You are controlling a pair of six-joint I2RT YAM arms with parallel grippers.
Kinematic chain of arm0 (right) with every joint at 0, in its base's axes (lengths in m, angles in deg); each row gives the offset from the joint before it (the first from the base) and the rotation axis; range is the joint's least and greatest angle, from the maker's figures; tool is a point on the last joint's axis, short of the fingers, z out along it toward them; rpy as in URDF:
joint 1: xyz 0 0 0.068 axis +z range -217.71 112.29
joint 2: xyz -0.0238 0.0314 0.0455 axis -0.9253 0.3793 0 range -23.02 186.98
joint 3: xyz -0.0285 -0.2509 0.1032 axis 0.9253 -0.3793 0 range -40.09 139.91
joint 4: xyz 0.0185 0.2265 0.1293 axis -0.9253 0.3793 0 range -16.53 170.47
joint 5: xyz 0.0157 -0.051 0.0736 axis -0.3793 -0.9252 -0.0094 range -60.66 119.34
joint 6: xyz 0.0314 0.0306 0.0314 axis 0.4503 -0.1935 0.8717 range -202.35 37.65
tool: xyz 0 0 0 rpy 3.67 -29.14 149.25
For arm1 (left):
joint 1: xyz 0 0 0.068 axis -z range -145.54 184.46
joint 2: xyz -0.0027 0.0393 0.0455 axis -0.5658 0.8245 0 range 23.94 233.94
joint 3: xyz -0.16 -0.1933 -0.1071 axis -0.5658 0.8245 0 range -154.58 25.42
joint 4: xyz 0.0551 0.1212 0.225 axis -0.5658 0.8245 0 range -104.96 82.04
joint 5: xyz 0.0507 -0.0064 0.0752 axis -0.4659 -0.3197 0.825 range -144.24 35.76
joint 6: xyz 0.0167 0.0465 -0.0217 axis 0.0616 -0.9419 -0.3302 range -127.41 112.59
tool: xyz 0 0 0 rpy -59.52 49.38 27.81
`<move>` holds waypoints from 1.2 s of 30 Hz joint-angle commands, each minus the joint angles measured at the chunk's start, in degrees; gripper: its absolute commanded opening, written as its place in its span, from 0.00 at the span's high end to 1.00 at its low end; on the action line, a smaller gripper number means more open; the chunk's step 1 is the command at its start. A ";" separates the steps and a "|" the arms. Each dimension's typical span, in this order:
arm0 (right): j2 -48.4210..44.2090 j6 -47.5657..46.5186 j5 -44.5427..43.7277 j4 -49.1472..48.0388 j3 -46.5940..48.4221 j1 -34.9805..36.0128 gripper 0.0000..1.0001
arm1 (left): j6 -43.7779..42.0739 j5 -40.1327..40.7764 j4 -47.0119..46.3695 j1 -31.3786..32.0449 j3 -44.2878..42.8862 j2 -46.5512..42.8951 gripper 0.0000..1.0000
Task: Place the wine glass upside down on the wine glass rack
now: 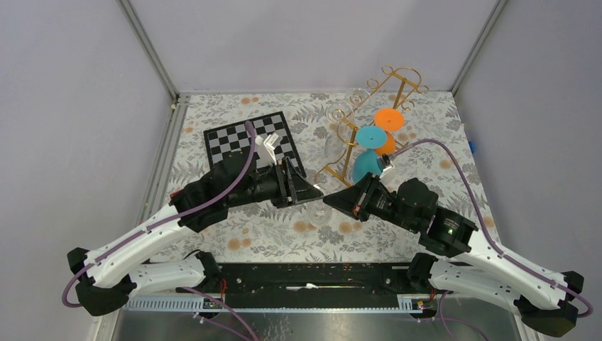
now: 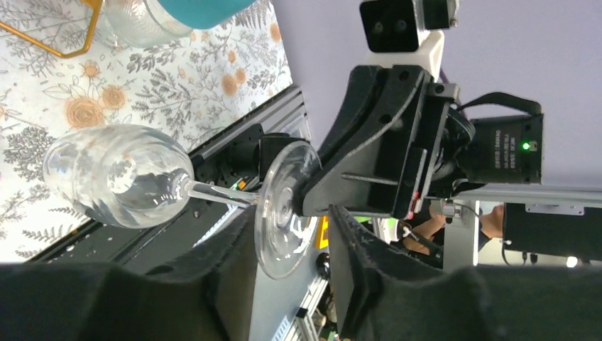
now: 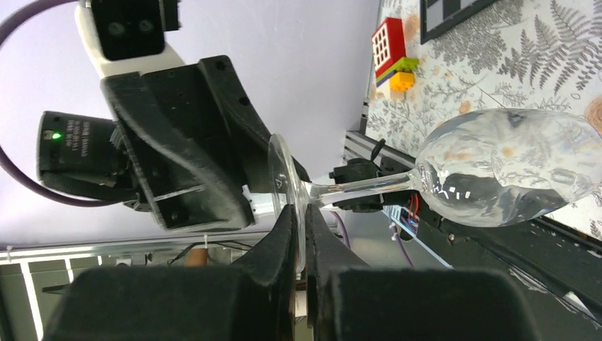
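A clear wine glass hangs upside down in the air between my two grippers, over the near middle of the table. Its bowl points down toward the table top. My right gripper is shut on the rim of the glass's round foot. My left gripper is open, one finger on each side of the same foot, with a gap on the right side. The gold wire wine glass rack stands at the back right, beyond both grippers.
On the rack hang glasses with a teal foot and an orange foot. A black-and-white chessboard lies at the back left. A small stack of toy bricks sits at the table's left edge. A black rail runs along the front.
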 commanded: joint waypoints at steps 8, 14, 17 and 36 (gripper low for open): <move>-0.47 -2.48 2.20 2.54 1.02 -0.17 1.00 | -5.93 6.42 1.97 -0.17 -3.71 -3.64 0.07; -2.79 -4.77 1.47 7.95 2.20 -0.17 1.00 | -9.40 8.67 6.73 -2.80 -4.43 -4.79 0.01; -4.33 -6.22 -0.87 11.81 2.98 -0.19 1.00 | -11.37 9.17 10.37 -4.40 -5.35 -4.51 0.01; -8.74 -12.44 -10.49 38.61 14.61 -0.21 1.00 | -18.34 24.29 34.88 -8.38 -10.61 1.64 0.01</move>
